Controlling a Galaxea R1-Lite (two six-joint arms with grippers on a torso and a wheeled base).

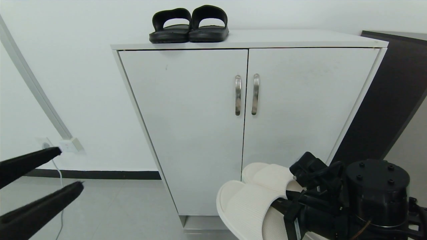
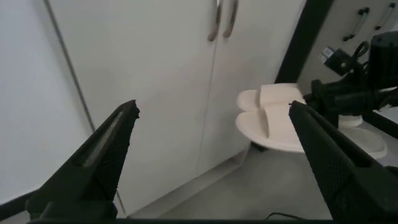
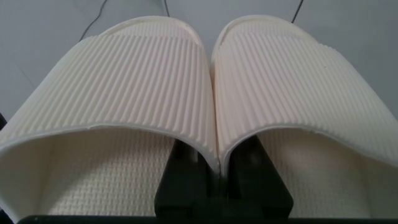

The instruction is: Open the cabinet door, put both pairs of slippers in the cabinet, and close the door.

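Over at eight o'clock in the head view, we see the left gripper (image 1: 70, 166) hanging above the grey tiled floor (image 1: 116, 206). Its two long black fingers are spread wide with nothing between them. Just behind it, near nine o'clock, a wall socket (image 1: 68, 145) sits on the white wall (image 1: 76, 73). A grey conduit strip (image 1: 30, 80) climbs from there toward ten o'clock. A thin white cable (image 1: 61, 180) drops from the socket to the floor. A black skirting band (image 1: 96, 174) runs along the foot of the wall as far as the cabinet (image 1: 186, 133).

We find the white cabinet at the centre, standing on the floor against the wall. Both doors are shut, and the two upright metal handles (image 1: 238, 95) sit just beside each other at the seam. On its flat top, at twelve o'clock, the black slippers (image 1: 189, 25) rest as a pair, touching side to side.

Down at five o'clock, the white slippers (image 1: 253, 196) are held clear of the floor in front of the lower part of the right door, lying side by side. The right gripper (image 3: 217, 180) pinches their two adjoining strap edges together between its fingers. At three o'clock a dark panel (image 1: 393, 100) stands just beside the cabinet's right flank.
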